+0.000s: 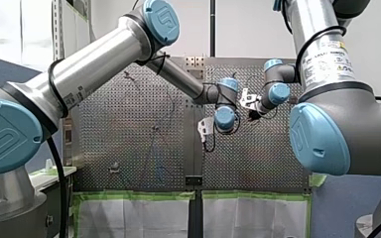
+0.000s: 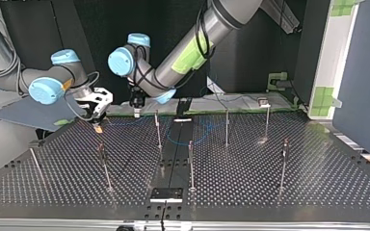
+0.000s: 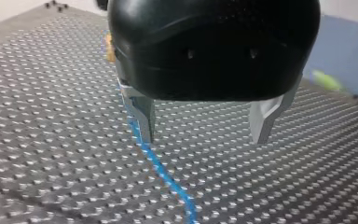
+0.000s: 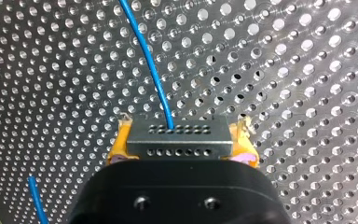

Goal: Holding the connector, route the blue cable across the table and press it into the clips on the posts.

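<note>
My right: the right gripper had its yellow pads squeezed in from both sides, clamped firmly on the connector.
In the grip: a grey block with two rows of small holes, and it hung just above the perforated table.
Route out: the blue cable left the connector's upper row of holes and curved away over the plate. A second short stretch showed down beside the gripper body.
My left: the left gripper was black-bodied, its metal fingers spread wide apart, tips low over the table.
At that finger: the cable ran along the surface right by one finger and trailed off across the holes. Whether it touched the finger, I couldn't tell.
Across the table: in the top view both grippers sat close together at the far side, near the far posts. There the cable lay in loose curves on the plate around those posts.
</note>
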You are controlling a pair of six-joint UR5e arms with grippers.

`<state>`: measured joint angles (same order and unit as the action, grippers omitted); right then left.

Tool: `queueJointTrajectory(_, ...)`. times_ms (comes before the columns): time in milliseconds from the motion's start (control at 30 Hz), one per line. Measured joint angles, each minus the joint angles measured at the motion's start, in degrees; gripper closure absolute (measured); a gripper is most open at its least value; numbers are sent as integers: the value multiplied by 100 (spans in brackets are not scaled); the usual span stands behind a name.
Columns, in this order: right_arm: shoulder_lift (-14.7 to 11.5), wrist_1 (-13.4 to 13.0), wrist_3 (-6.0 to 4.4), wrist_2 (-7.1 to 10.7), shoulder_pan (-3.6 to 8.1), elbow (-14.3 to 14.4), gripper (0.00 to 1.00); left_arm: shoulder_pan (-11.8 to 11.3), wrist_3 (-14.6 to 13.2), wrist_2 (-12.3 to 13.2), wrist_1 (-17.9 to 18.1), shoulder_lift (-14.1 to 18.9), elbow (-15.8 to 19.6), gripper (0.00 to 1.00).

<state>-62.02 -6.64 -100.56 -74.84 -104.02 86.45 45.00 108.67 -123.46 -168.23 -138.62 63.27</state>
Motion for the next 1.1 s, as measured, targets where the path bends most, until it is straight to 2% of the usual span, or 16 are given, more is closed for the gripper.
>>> queueJointTrajectory(200,0,-3,0,3,-4,0,100,-4,9,-95,72,-5,-292,0)
queueJointTrajectory(433,0,-5,0,4,-3,0,100,-56,21,26,81,-61,-619,0)
queueJointTrajectory(733,0,-6,0,45,16,0,100,-19,59,157,-295,-457,-1031,0)
queueJointTrajectory(967,0,-17,0,64,33,-1,100,-66,135,30,-564,-814,-1357,0)
queueJointTrajectory(1000,0,-17,0,64,33,-1,100,-66,136,9,-578,-858,-1375,10)
queueJointTrajectory(1033,0,-17,0,65,35,-2,100,-64,137,-9,-589,-895,-1389,10)
queueJointTrajectory(1100,0,-16,0,66,37,-2,100,-60,137,-37,-605,-949,-1406,29)
